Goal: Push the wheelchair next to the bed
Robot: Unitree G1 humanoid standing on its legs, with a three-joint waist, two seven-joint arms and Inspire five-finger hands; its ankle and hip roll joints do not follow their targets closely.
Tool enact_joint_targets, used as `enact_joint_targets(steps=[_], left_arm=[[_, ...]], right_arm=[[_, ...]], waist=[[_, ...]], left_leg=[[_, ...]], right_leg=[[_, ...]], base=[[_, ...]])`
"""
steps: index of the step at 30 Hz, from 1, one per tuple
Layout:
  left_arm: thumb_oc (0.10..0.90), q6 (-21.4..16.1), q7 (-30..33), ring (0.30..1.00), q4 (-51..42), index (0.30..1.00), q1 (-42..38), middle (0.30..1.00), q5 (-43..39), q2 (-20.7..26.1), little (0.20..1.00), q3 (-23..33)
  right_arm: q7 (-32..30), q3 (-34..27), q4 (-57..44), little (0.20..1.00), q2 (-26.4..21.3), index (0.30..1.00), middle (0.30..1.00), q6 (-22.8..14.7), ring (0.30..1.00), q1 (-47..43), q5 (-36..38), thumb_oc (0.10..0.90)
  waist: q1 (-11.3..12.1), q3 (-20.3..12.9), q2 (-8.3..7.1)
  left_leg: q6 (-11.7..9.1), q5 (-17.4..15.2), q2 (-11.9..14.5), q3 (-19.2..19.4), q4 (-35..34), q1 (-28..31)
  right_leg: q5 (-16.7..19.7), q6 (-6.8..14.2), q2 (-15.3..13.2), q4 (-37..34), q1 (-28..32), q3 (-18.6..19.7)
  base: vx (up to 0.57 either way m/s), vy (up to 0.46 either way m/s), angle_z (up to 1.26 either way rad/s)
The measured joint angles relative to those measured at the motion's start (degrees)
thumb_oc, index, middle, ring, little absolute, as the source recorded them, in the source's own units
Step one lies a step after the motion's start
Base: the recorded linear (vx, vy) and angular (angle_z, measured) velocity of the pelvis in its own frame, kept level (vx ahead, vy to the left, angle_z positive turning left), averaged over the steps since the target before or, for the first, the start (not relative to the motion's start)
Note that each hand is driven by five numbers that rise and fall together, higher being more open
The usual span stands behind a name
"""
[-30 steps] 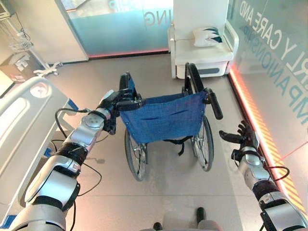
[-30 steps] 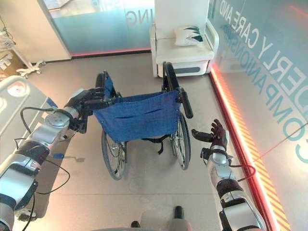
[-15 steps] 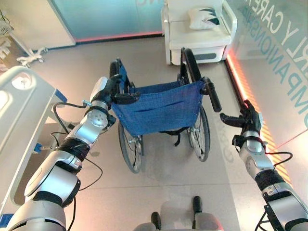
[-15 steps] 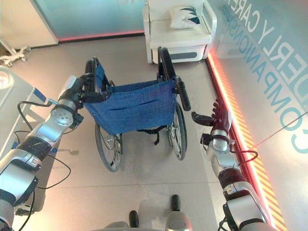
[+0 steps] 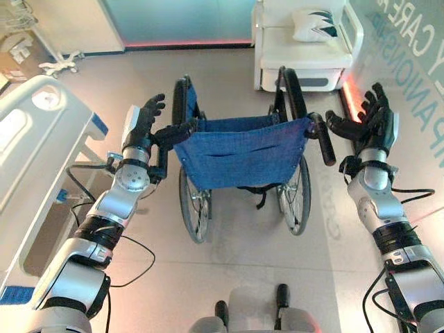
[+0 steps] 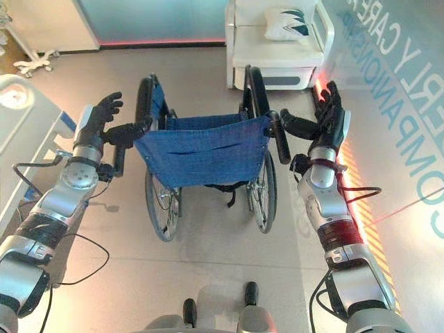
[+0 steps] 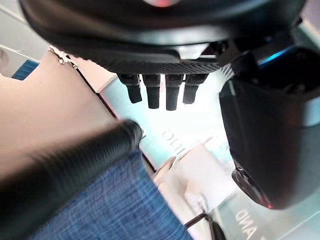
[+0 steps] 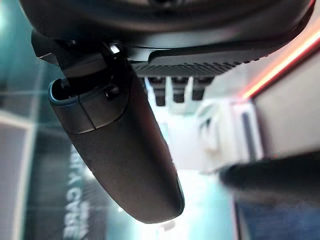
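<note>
Both hands open beside wheelchair (image 5: 239,149) handles

The wheelchair (image 5: 239,156) has a blue fabric backrest with a fine woven texture, black push handles, black tyres and silvery spoked wheels. The left hand (image 5: 142,121) and the right hand (image 5: 374,121) are dark, nearly black, on silver-grey arms. Outward of the left hand, the bed (image 5: 31,139) is white with a blue patch at its corner. Beyond the right hand stands a white armchair (image 5: 305,48) carrying a white cushion (image 5: 316,24) with dark teal leaf-like marks. The floor (image 5: 236,243) is pale beige, edged with a glowing orange-red strip (image 5: 350,94).
</note>
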Motion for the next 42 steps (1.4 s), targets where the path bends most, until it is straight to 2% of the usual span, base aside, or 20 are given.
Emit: enact_joint_targets(steps=[5, 11, 14, 18, 24, 28, 31, 38, 42], left_arm=[[0.800, 0.02, -1.33, 0.900, -1.31, 0.900, 2.15, 0.900, 0.44, 0.01, 0.900, 1.25], [0.800, 0.39, -2.77, 0.900, -1.26, 0.900, 4.52, 0.900, 0.72, -0.01, 0.900, 1.26], [0.800, 0.40, -2.91, 0.900, -1.26, 0.900, 4.67, 0.900, 1.13, 0.00, 0.900, 1.26], [0.800, 0.44, -2.90, 0.900, -1.28, 0.900, 4.67, 0.900, 1.12, 0.15, 0.900, 1.26], [0.800, 1.21, -2.91, 0.900, -1.68, 0.900, 4.64, 0.900, 1.17, 0.61, 0.900, 1.18], [0.800, 2.98, -3.01, 0.900, -1.80, 0.900, 4.59, 0.900, 1.29, 2.59, 0.900, 0.88], [0.800, 4.91, -3.06, 0.900, -1.76, 0.900, 4.58, 0.900, 3.06, 4.14, 0.900, 0.57], [0.800, 8.25, -4.89, 0.900, 0.64, 0.900, 4.46, 0.900, 5.17, 4.47, 0.900, 0.27], [0.800, 10.00, -7.45, 0.900, 1.48, 0.900, 3.23, 0.900, 5.33, 4.42, 0.900, 0.28]], right_arm=[[3.70, 0.00, -2.08, 0.900, 0.14, 0.900, 0.900, 4.09, 0.900, 0.01, -0.06, 0.800], [7.49, 0.08, -6.35, 0.900, 0.39, 0.900, 0.900, 7.47, 0.900, 0.02, -0.14, 0.800], [10.42, 0.27, -8.11, 0.900, 0.39, 0.900, 0.900, 11.15, 0.900, 0.02, -0.99, 0.800], [14.48, 2.09, -8.04, 0.900, -0.11, 0.900, 0.900, 18.83, 0.900, 0.40, -5.30, 0.800], [20.57, 6.65, -6.17, 0.900, -2.79, 0.900, 0.900, 24.87, 0.900, -1.75, -11.21, 0.800], [21.36, 7.96, -4.23, 0.900, -2.82, 0.900, 0.900, 27.08, 0.900, -3.50, -12.13, 0.800], [21.31, 9.53, -3.09, 0.900, -2.82, 0.900, 0.900, 27.83, 0.900, -4.68, -15.99, 0.800], [18.33, 9.55, -2.68, 0.900, -2.66, 0.900, 0.900, 27.45, 0.900, -4.81, -16.81, 0.800], [14.17, 9.55, -3.68, 0.900, -2.21, 0.900, 0.900, 26.59, 0.900, -4.40, -18.21, 0.800]], waist=[[1.36, 0.29, -0.49], [1.38, 0.47, -1.16], [1.29, 0.38, -1.74], [1.22, 0.11, -2.37], [0.97, -0.75, -3.85], [1.02, -1.20, -4.59], [1.21, -1.27, -4.70], [1.48, -1.28, -4.67], [1.40, -1.26, -4.12]], left_leg=[[-0.05, 0.06, 0.01, -0.27, 0.00, 0.06], [-0.05, 0.06, 0.01, -0.32, 0.01, 0.16], [-0.05, 0.06, 0.02, -0.29, 0.01, 0.37], [-0.06, 0.06, -0.01, -0.18, 0.01, 0.61], [-0.08, 0.08, 0.00, -0.14, 0.01, 0.96], [-0.07, 0.09, -0.04, -0.14, 0.02, 0.97], [-0.07, 0.09, -0.06, -0.16, 0.02, 0.97], [-0.07, 0.09, -0.07, -0.17, 0.02, 0.89], [-0.07, 0.09, -0.10, -0.17, 0.02, 0.89]], right_leg=[[-0.03, -0.03, -0.03, 0.00, 0.22, -0.23], [-0.03, -0.04, -0.04, 0.01, 0.33, -0.29], [-0.03, -0.04, -0.03, 0.01, 0.52, -0.27], [-0.04, -0.04, -0.04, 0.00, 0.68, -0.18], [-0.04, -0.04, -0.04, 0.00, 0.98, -0.15], [-0.04, -0.04, -0.10, -0.01, 0.99, -0.14], [-0.04, -0.04, -0.12, -0.01, 1.01, -0.12], [-0.04, -0.04, -0.12, 0.00, 0.99, -0.03], [-0.04, -0.04, -0.15, 0.00, 0.97, 0.04]], base=[[0.01, -0.002, 0.02], [0.00, 0.000, 0.00], [0.00, 0.000, 0.00], [0.00, 0.000, 0.00], [0.00, 0.000, 0.00], [0.00, 0.000, 0.00], [0.00, 0.000, 0.00], [0.00, 0.000, 0.00], [0.00, 0.005, -0.01]])
